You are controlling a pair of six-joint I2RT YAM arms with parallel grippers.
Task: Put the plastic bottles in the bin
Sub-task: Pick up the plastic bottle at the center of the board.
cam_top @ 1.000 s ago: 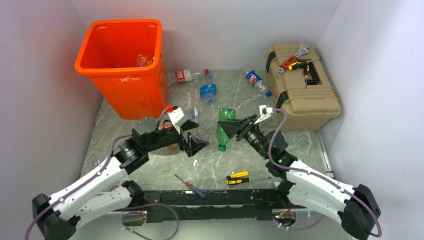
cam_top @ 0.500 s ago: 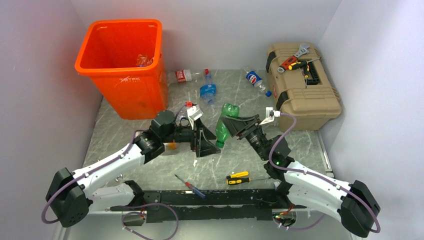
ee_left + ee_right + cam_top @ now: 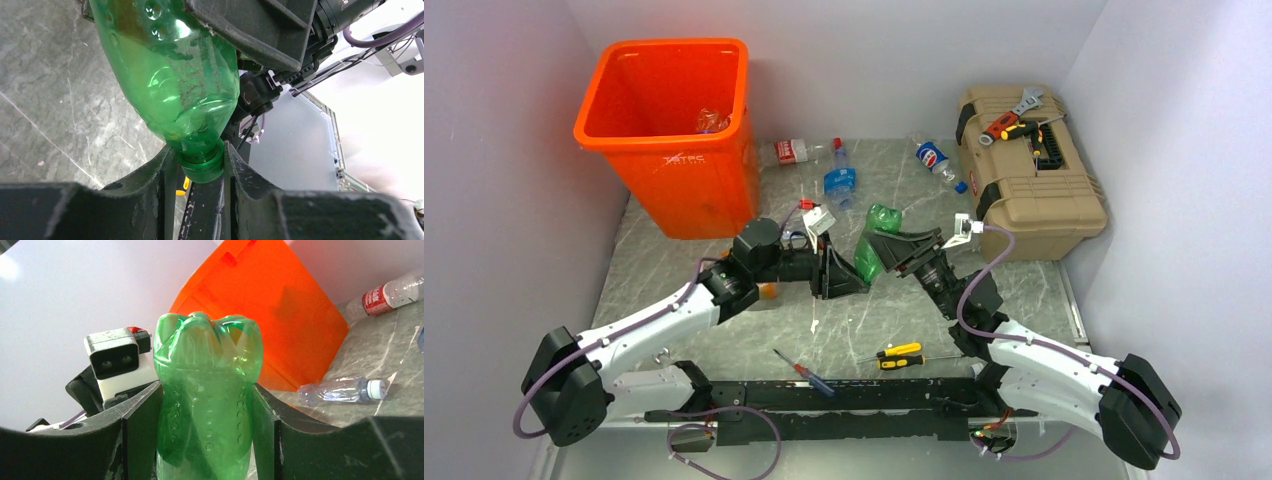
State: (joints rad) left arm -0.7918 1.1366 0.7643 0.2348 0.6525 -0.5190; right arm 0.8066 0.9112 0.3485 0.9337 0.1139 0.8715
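A robotics lab test cell: two robot arms (image 3: 649, 325) bolted to a marble-patterned table (image 3: 649, 265), boxed in by plain white walls (image 3: 874, 60), a tan toolbox (image 3: 1036, 195) nearby.

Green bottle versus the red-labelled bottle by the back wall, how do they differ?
The green bottle is tinted green throughout; the red-labelled bottle is clear with a red label. The green bottle is gripped at its cap by the left gripper and around its body by the right gripper; the red-labelled bottle lies untouched on the table. Both are plastic bottles outside the bin.
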